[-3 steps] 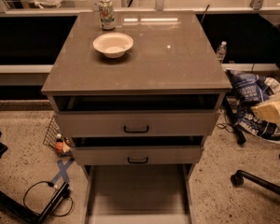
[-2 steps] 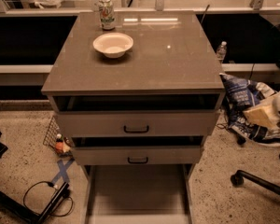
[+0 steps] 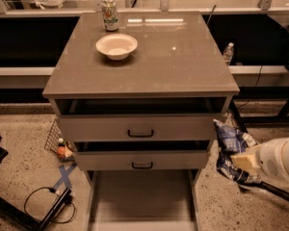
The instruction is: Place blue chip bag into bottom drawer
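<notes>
The blue chip bag point(image 3: 230, 149) is crumpled, dark blue with white print, and hangs in the air to the right of the cabinet, level with the middle drawer. My gripper point(image 3: 244, 160) comes in from the right edge on a white arm and is shut on the bag's lower right part. The bottom drawer point(image 3: 141, 203) is pulled out at the foot of the cabinet, a wide shallow tray with a pale floor and nothing in it. The bag is to the right of and above this drawer.
A white bowl point(image 3: 116, 46) and a can point(image 3: 109, 14) stand on the cabinet top point(image 3: 173, 66). The two upper drawers with black handles point(image 3: 140, 134) are partly open. A wire basket point(image 3: 58, 143), cables and a black stand point(image 3: 43, 211) lie on the floor at left. A water bottle point(image 3: 228, 53) is behind right.
My gripper with the blue chip bag has moved left and down, from beside the cabinet top's right edge toward the drawer fronts. The cabinet and items on it have not moved.
</notes>
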